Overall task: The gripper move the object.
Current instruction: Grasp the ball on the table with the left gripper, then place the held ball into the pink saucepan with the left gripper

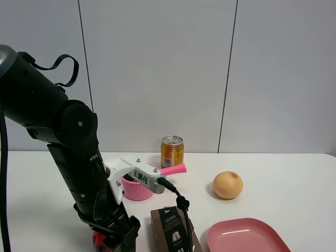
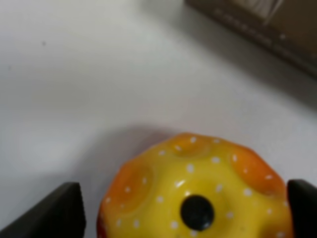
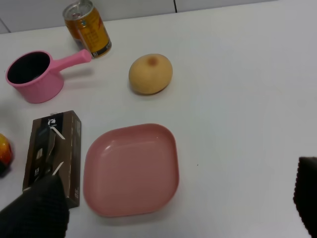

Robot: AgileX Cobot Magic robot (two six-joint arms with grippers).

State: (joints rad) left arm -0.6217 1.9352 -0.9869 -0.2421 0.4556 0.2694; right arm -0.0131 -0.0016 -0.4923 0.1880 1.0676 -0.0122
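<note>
The object is a glossy, dimpled ball [image 2: 198, 163], yellow and orange with white dots here; it rests on the white table. In the left wrist view it lies between my left gripper's [image 2: 184, 201] dark fingers [image 2: 62, 210], with a small gap on one side. The left gripper is open around it. In the high view the left gripper [image 1: 113, 239] is down at the table's front edge, and only a red sliver of the ball [image 1: 97, 241] shows. The ball also shows at the edge of the right wrist view [image 3: 4, 148]. My right gripper [image 3: 171, 198] is open, empty and high above the table.
A brown box [image 1: 170, 231] lies just right of the left gripper. A pink plate [image 1: 247, 236] sits at the front right. A pink saucepan [image 1: 135, 190], a yellow can [image 1: 172, 151] and a plain pale-orange fruit [image 1: 228, 185] stand farther back.
</note>
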